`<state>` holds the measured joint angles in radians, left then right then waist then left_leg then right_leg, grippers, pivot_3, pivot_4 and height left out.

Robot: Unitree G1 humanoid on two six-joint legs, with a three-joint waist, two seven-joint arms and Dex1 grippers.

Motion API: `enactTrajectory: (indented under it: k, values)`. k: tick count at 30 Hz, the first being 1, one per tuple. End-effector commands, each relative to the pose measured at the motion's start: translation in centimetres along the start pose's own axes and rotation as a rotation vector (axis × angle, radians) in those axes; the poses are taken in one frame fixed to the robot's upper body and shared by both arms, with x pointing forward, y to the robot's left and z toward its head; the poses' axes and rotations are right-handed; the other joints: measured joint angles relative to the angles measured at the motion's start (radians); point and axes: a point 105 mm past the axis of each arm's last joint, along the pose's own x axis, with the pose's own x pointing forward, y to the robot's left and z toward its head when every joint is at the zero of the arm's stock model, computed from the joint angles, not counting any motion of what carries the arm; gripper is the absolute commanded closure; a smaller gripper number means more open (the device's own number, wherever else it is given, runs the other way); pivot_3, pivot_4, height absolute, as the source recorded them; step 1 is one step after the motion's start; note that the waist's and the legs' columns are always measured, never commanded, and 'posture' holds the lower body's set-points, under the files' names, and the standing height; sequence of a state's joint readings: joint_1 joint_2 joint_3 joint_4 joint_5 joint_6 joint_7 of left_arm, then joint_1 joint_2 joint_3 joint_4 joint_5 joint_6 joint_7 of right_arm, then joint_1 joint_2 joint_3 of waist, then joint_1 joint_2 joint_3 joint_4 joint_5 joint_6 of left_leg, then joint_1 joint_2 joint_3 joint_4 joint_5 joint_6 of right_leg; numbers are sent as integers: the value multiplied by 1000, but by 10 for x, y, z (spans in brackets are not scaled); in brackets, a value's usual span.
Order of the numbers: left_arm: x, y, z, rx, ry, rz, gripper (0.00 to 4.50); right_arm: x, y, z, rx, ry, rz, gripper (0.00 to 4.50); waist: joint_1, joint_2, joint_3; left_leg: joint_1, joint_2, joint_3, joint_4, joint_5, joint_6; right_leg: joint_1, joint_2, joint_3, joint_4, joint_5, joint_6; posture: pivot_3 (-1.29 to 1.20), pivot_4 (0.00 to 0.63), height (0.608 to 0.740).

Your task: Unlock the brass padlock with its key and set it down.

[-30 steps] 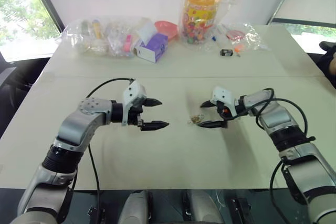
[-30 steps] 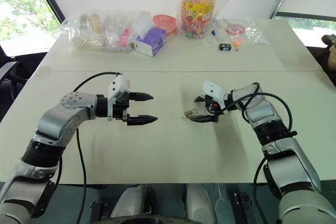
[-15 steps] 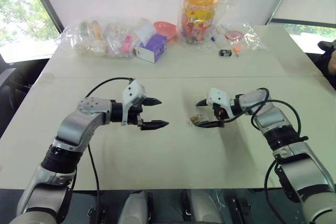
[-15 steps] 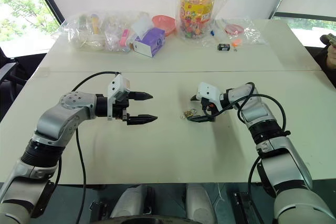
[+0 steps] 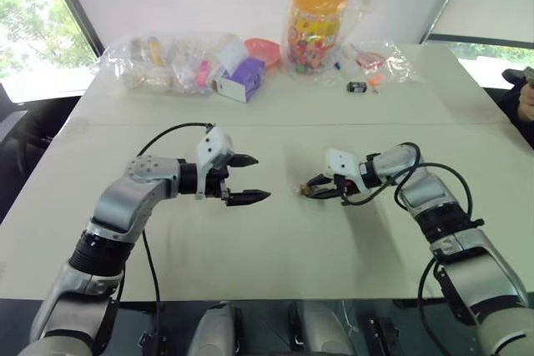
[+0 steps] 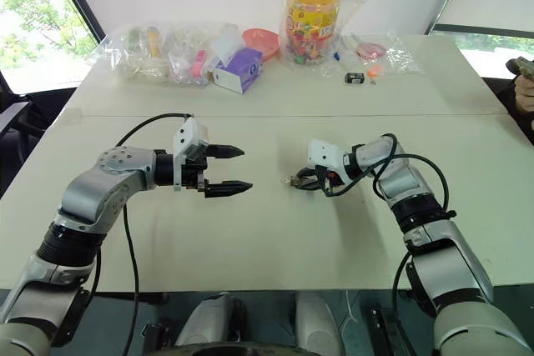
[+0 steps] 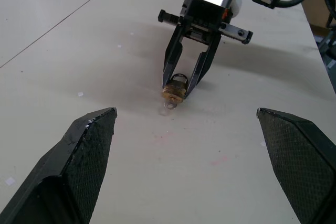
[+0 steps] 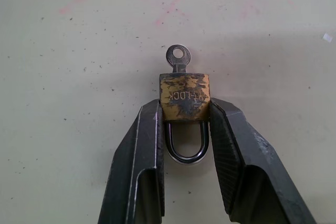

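Detail comes from my right wrist view: the brass padlock (image 8: pixel 184 96) sits pinched between the two fingers (image 8: pixel 137 156) of the right pincer (image 5: pixel 311 188), which presses its sides, shackle toward the wrist, and a small silver key (image 8: pixel 178 57) sticks out of the lock's far end. From the head views I see only a speck of brass at those fingertips, low over the desk (image 5: pixel 275 248), about midway between its side edges and a little nearer the front edge than the back.

The left wrist view shows the lock from the front, gripped in the right fingertips, close to the surface; whether it touches, I cannot tell. The left pincer (image 5: pixel 246 179) has its fingers spread wide and holds nothing, facing the lock across bare desk.

Along the back edge I see clear bags of oddments (image 5: pixel 167 60), a purple box (image 5: pixel 242 77), a wrapped jar with an orange lid (image 5: pixel 317 18) and a small black box (image 5: pixel 357 86), all well away.
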<state>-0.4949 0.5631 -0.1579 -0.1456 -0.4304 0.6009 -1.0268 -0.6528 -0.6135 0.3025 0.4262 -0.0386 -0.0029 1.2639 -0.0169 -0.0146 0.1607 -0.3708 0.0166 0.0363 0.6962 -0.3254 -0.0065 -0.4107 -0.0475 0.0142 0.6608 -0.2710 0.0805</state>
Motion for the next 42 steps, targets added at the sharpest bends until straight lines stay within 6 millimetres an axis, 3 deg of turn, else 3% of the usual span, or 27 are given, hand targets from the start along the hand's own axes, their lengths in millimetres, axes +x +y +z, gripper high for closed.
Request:
enactTrajectory:
  k: [1,7,11,19,22,26,42]
  values:
    - [0,2,8,-25,-56,-2,0,-6,-5,4,-150,53,-166,3837,1,0,0,0,0,0,0,0,0,0,0,0,0,0,0,0,150,735]
    - [16,-1,16,-77,-95,-83,0,-39,-16,67,-569,-33,-565,3837,5,1,1,-6,-1,0,1,0,0,-6,-1,0,1,0,0,0,150,735]
    - [28,-1,32,-102,-138,-163,0,-45,11,97,-739,-71,-640,3837,9,1,1,-15,-1,0,3,1,-1,-14,1,0,2,0,0,0,150,735]
    - [33,5,45,-71,-156,-224,0,-44,18,102,-738,-53,-649,3837,5,1,1,-17,-2,0,3,1,-1,-16,4,0,1,0,0,0,150,735]
    - [32,6,47,-59,-156,-231,843,-44,18,100,-731,-46,-647,3837,5,1,1,-17,-2,0,3,0,0,-16,4,0,1,0,0,0,150,735]
    - [30,7,42,-46,-130,-225,2780,-46,16,99,-733,-35,-645,3837,5,0,1,-17,-2,0,3,0,0,-16,4,0,1,0,0,0,150,735]
    - [32,10,41,-41,-145,-201,2780,-50,14,101,-752,-24,-635,3837,6,0,1,-17,-2,0,3,0,0,-16,4,0,1,0,0,0,150,735]
